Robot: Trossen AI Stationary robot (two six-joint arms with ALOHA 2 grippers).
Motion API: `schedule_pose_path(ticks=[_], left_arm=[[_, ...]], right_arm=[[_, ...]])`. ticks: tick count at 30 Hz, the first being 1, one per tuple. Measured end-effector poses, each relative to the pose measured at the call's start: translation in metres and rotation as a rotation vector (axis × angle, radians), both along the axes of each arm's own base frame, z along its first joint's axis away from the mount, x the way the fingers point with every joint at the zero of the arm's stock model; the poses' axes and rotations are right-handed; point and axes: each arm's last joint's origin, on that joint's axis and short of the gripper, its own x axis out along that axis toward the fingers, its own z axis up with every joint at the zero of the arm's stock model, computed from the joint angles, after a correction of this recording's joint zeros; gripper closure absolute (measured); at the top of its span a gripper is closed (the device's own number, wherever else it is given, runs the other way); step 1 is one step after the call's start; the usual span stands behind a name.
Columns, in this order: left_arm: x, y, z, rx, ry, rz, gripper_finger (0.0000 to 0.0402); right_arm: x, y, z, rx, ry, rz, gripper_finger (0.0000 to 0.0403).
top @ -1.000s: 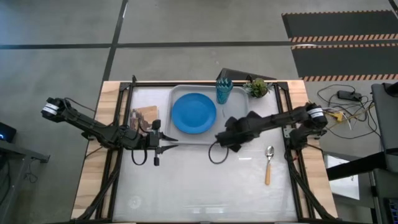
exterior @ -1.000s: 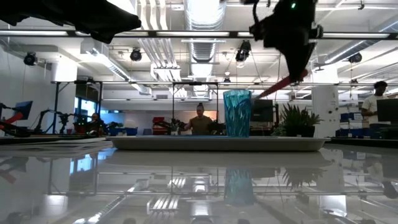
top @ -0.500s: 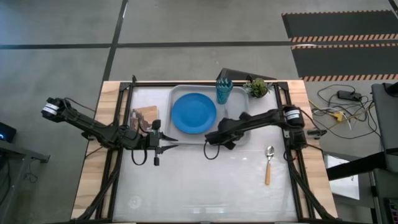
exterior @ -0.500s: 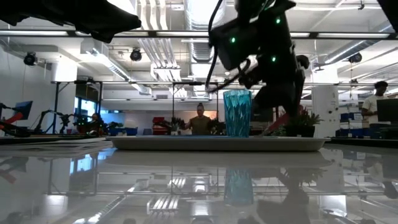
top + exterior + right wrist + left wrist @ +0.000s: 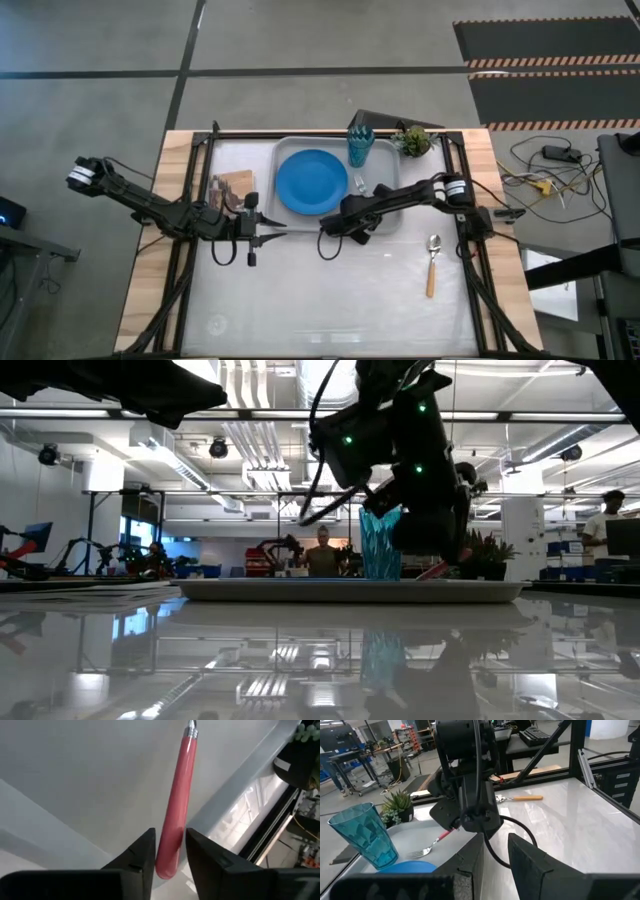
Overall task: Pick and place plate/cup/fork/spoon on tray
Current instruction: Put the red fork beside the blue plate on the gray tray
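Note:
The grey tray [image 5: 385,172] holds the blue plate [image 5: 312,182] and the teal cup [image 5: 360,146], which stands upright at its far edge. My right gripper [image 5: 357,208] is low over the tray's near right part, opening around the pink-handled fork [image 5: 437,840]. The fork's head [image 5: 419,853] is down at the tray floor between plate and cup. The orange-handled spoon [image 5: 432,262] lies on the table, right of the tray. My left gripper [image 5: 262,228] waits open and empty, left of the tray. My right gripper has the fork handle's free end [image 5: 169,854] between its two parted fingers. The fingers slant down toward the tray floor, and the handle runs on ahead of them. The fork tilts head-down; whether its head rests on the tray I cannot tell.
A small green plant [image 5: 413,140] stands at the tray's far right corner. A picture card [image 5: 233,188] lies left of the tray, by my left gripper. The near half of the table is bare glossy surface. People stand in the room beyond.
My right gripper has moved toward the table's left edge and down, carrying the fork from high above the tray to just over its floor. The fork's head has come down to the tray.

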Motion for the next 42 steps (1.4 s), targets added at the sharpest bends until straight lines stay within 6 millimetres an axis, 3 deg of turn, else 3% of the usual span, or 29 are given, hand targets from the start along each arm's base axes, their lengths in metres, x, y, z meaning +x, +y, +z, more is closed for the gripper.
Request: schedule_pose_path(ticks=[9,16,20,27,33,42], left_arm=[[0.0,0.0,0.0,0.0,0.001,0.0,0.0332],[0.0,0.0,-0.001,-0.002,0.001,0.0,0.0332],[0.0,0.0,-0.001,-0.005,0.001,0.0,0.0332],[0.0,0.0,-0.001,-0.007,0.001,0.0,0.0332],[-0.001,0.0,-0.003,-0.03,0.005,0.003,0.0332],[-0.001,0.0,-0.004,-0.03,0.006,0.004,0.0332]], right_arm=[[0.011,0.001,0.017,0.029,-0.079,-0.01,0.0251],[0.018,0.004,0.047,0.151,-0.132,0.007,0.0241],[0.013,0.006,0.07,0.23,-0.21,0.052,0.027],[-0.014,-0.001,0.089,0.259,-0.366,0.117,0.038],[-0.042,-0.011,0.06,0.263,-0.547,0.121,0.0394],[-0.088,-0.034,0.002,0.212,-0.597,-0.059,0.0394]])
